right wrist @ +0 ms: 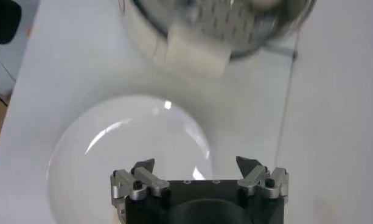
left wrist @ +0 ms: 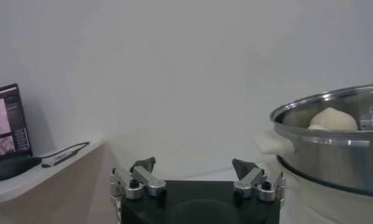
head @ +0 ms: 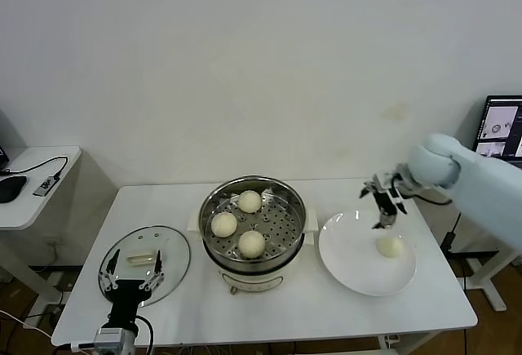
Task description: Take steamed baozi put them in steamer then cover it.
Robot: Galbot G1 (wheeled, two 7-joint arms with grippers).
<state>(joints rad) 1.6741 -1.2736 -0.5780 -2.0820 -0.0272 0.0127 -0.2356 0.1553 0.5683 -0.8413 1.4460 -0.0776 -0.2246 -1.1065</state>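
Observation:
The steamer [head: 297, 208] stands mid-table, a steel pot on a cream base, holding three baozi: one at the back [head: 249, 201], one on the left [head: 224, 224], one in front [head: 252, 243]. A further baozi [head: 391, 246] lies on the white plate [head: 347, 261] to the steamer's right. My right gripper [head: 385, 205] hovers open above the plate's far edge, just behind that bun, nothing between its fingers. The glass cover [head: 173, 261] lies flat at the table's front left. My left gripper [head: 133, 272] stands open over the cover, empty. In the left wrist view the steamer [left wrist: 332, 152] shows a baozi [left wrist: 332, 119].
A side desk [head: 33, 196] with a mouse and cable stands left of the table. A monitor [head: 500, 128] sits at the far right behind my right arm. In the right wrist view the plate [right wrist: 83, 176] lies below the steamer's handle [right wrist: 195, 58].

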